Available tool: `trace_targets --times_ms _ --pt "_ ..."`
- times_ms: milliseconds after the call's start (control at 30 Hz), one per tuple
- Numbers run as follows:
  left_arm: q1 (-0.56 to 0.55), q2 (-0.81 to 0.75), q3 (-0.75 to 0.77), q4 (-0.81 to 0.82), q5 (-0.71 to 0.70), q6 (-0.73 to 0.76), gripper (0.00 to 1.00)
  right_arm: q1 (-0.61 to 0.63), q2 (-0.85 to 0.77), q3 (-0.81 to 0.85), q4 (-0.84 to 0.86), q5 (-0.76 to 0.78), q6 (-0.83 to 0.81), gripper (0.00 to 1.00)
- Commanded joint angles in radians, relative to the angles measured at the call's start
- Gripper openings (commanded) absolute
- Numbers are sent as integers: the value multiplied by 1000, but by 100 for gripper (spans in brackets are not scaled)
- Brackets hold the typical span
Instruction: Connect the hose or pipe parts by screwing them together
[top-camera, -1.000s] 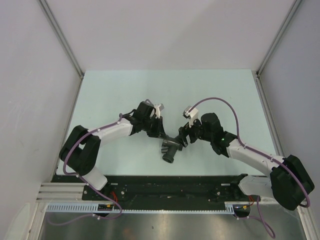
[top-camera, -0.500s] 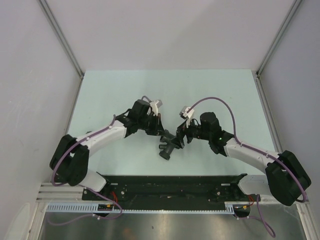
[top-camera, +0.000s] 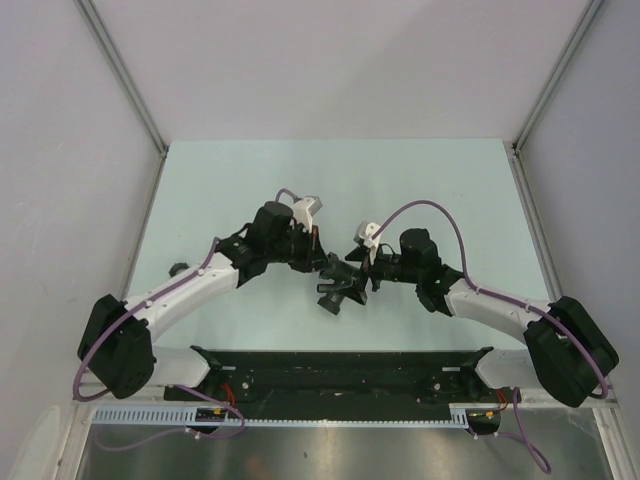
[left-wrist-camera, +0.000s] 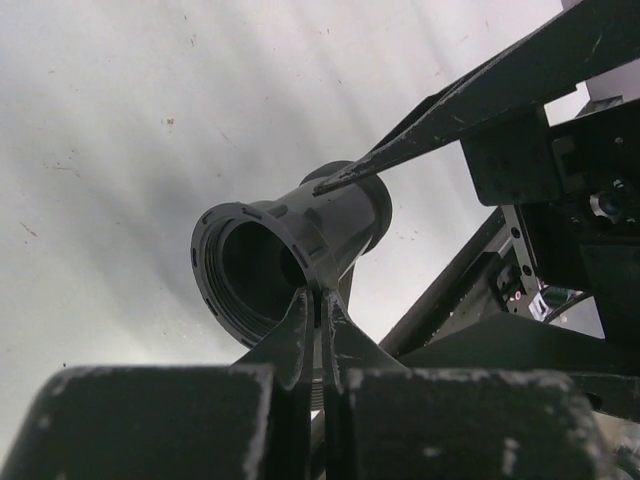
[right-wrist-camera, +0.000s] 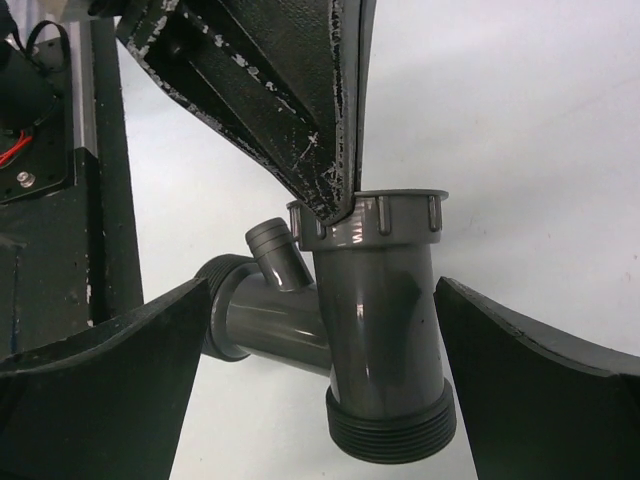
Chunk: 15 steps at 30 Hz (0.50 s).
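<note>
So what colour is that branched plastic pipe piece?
Dark grey: the branched plastic pipe fitting shows best in the right wrist view.

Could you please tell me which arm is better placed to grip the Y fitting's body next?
The right, probably. The right gripper is open, its fingers either side of the body of the Y fitting, so it need only close. The left gripper is shut, pinching just the collar rim.

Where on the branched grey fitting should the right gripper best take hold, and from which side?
Probably on the fitting barrel, between the branch and the threaded end: straight, smooth walls. Approach square to the barrel, straddling it; the left gripper pinches the collar rim.
</note>
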Motion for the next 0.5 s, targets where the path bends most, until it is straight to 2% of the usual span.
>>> trace_targets --times_ms 0,467 --pt "-9 -74 -9 21 -17 2 0 9 8 -15 169 -65 -52 98" --pt "-38 -197 -32 33 -20 -59 0 47 9 -15 286 -4 -78 98"
